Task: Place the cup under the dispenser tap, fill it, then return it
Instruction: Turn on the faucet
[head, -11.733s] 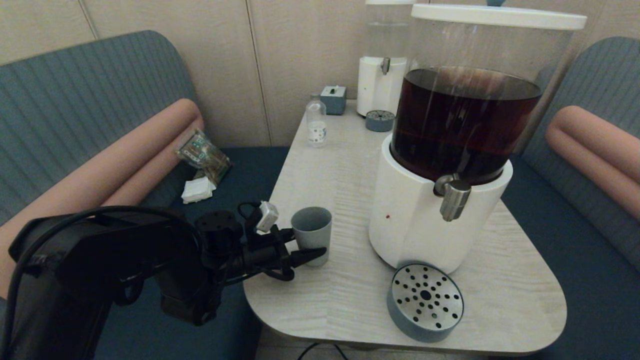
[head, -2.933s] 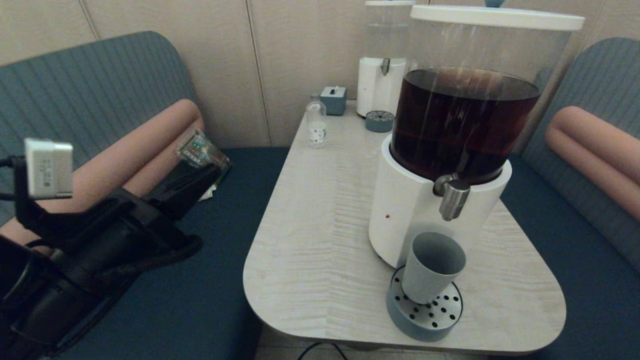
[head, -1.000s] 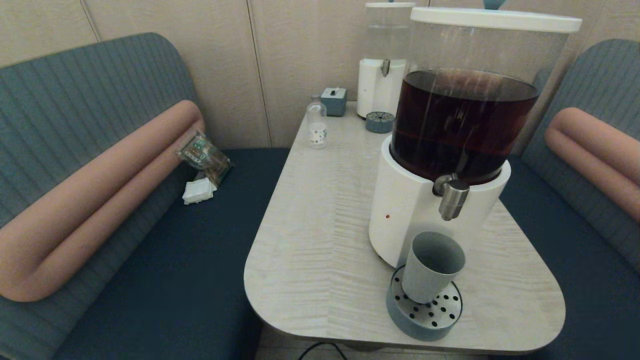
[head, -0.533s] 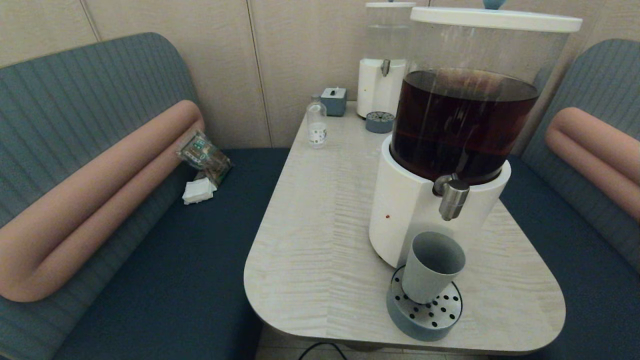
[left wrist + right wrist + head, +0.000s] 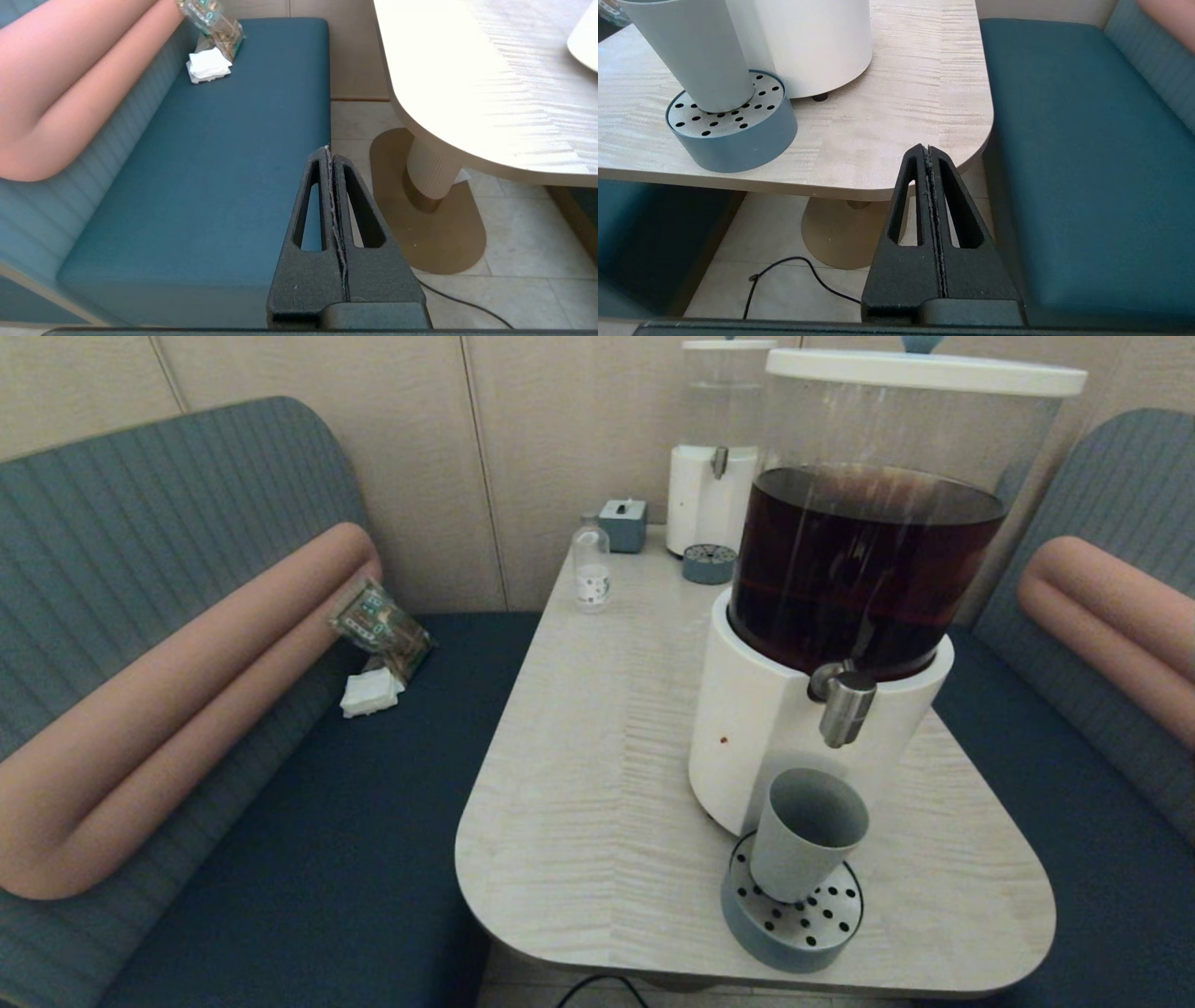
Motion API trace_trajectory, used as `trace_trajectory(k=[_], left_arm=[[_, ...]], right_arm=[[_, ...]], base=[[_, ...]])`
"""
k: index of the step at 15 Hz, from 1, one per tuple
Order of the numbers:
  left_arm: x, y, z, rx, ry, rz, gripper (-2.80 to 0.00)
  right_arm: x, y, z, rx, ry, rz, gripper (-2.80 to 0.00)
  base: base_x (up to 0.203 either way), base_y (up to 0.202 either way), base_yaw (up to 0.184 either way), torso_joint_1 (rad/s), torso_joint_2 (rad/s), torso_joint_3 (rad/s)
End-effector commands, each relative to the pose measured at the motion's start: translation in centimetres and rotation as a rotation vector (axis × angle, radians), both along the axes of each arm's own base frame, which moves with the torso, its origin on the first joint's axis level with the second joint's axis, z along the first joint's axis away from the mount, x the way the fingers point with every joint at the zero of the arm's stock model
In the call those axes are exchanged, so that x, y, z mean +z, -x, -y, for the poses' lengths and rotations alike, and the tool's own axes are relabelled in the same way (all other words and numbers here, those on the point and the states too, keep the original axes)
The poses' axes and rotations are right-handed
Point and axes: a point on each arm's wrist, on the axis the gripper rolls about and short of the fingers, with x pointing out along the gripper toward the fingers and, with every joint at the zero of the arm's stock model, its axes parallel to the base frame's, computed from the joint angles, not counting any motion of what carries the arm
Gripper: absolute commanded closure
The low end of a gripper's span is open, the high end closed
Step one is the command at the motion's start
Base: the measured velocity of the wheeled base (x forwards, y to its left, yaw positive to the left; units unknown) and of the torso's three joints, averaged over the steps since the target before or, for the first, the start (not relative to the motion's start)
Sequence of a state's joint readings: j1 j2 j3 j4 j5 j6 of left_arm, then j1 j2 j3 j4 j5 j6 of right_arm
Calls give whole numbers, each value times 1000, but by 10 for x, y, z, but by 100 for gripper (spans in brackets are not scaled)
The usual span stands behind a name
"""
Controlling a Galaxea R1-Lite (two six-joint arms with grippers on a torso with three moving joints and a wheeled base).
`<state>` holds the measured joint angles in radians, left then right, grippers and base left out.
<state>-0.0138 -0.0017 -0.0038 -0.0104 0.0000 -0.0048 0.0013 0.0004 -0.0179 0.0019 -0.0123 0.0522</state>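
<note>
- Left tool (image 5: 331, 154) fingers pressed together, holding nothing, parked low off the desk's left edge over the blue bench seat (image 5: 224, 154); not visible from the head camera.
- Right tool (image 5: 928, 151) also pressed together and empty, low off the desk's (image 5: 597, 775) near-right corner.
- Near edge: cup (image 5: 805, 834) stands upright on the perforated drip tray (image 5: 792, 924), free of both tools. Interior looks empty as far as I can tell.
- Dispenser tap (image 5: 845, 707) sits above the cup's far rim, slightly right of the cup's centre.
- Step in hand, my read: fill. Right tool is the closer one. It has to work the tap without nudging the cup. Check the spout line falls inside the rim first; if marginal, shift the cup right and farther back.
- Risk: light cup on a raised tray, easy to tip.
- Far end of the desk: small clear bottle (image 5: 590, 565), grey-blue box (image 5: 623, 522).
- Counts: 1 cup, 2 dispensers (big one (image 5: 840, 616), smaller one (image 5: 717, 457) far), 2 drip trays, 1 bottle, 1 box.
</note>
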Motion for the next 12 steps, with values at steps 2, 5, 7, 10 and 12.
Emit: trace_trajectory(k=[2,5,7,10,12], left_arm=[[-1,0,0,3,6,-3,0],[-1,0,0,3,8,-4,0],[-1,0,0,3,7,-4,0],[-1,0,0,3,8,-4,0],[-1,0,0,3,8,-4,0]], right_arm=[[29,10,0,6,-15,75,0],[122,17,0,35,-91,151,0],[181,-13,-1,70,-137,93,0],[228,-84,-6,188,-190,-56,0],[234,-120,-18,377,-218,-215,0]], base=[[0,0,0,0,0,0],[0,0,0,0,0,0],[0,0,0,0,0,0],[0,0,0,0,0,0],[0,0,0,0,0,0]])
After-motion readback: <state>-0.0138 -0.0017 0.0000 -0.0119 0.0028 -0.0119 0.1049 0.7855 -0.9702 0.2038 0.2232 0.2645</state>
